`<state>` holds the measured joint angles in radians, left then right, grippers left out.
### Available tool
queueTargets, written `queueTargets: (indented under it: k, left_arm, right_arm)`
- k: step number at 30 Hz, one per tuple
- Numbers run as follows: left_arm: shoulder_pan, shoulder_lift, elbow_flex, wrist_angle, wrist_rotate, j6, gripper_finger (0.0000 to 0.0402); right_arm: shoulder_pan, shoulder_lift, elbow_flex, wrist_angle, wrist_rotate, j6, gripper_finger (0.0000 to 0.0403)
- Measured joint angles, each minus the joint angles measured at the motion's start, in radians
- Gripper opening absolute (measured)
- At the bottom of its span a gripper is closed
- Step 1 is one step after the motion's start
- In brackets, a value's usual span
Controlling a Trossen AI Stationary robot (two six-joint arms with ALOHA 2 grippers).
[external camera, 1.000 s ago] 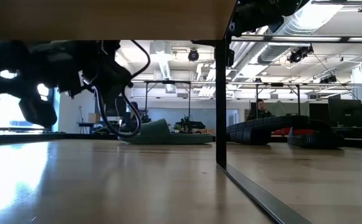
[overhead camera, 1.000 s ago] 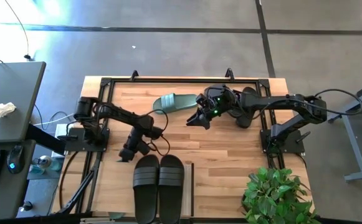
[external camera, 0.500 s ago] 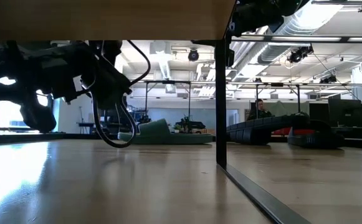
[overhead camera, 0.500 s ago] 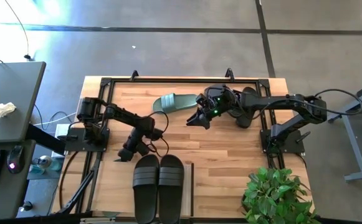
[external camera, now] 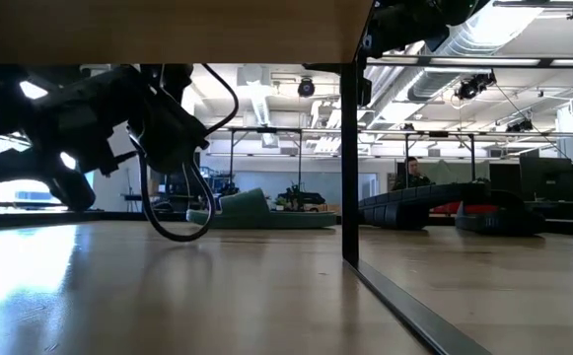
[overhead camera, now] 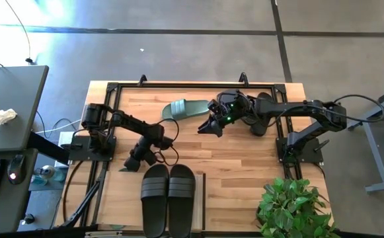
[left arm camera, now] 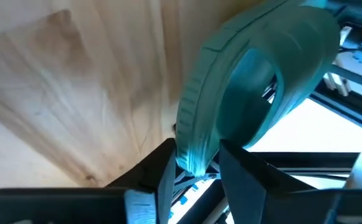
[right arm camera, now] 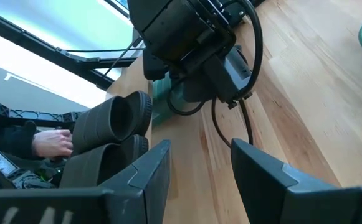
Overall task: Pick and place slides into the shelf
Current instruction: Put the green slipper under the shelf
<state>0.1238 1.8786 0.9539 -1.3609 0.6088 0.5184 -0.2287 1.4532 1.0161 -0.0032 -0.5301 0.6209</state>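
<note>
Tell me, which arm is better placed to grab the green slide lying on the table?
The right, probably. Its open hand hovers just beside that slide. The left hand is farther off, by the black slides, and busy with the other green slide.

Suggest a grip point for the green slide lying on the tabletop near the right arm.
Probably the wide strap. The green slide seems to lie sole-down, with its strap at the end away from the open right end effector. The strap's arch opens toward the heel, so come in low from the heel side, one finger under the strap and one on top.
</note>
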Motion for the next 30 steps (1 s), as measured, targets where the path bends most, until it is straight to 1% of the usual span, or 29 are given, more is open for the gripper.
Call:
queueTargets:
  k: [2,6,12,17,20,24,26,30]
  left_arm:
    - [0.000,0.000,0.000,0.000,-0.027,-0.023,0.0124]
    - [0.000,0.000,0.000,0.001,-0.118,-0.099,0.0155]
    - [0.000,0.000,0.000,0.020,-0.153,-0.164,0.0217]
    - [0.000,0.000,0.000,0.036,-0.252,-0.217,0.0268]
    - [0.000,-0.001,0.000,0.033,-0.304,-0.240,0.0292]
    - [0.000,-0.001,0.000,0.032,-0.337,-0.280,0.0313]
    - [0.000,-0.001,0.000,0.032,-0.365,-0.310,0.0319]
    - [0.000,-0.001,0.000,0.023,-0.415,-0.355,0.0326]
  right_arm:
    - [0.000,0.000,0.000,0.000,0.002,0.000,0.0155]
    - [0.000,0.000,0.000,0.000,0.006,-0.006,0.0155]
    - [0.000,0.000,0.000,0.000,0.007,-0.016,0.0155]
    - [0.000,0.000,0.000,0.000,0.022,-0.019,0.0155]
    - [0.000,0.000,0.000,0.000,0.033,-0.028,0.0155]
    - [0.000,0.000,0.000,0.003,0.064,-0.037,0.0155]
    - [-0.001,0.000,0.000,0.010,0.070,-0.036,0.0155]
    - [-0.002,0.000,0.000,0.014,0.113,-0.027,0.0155]
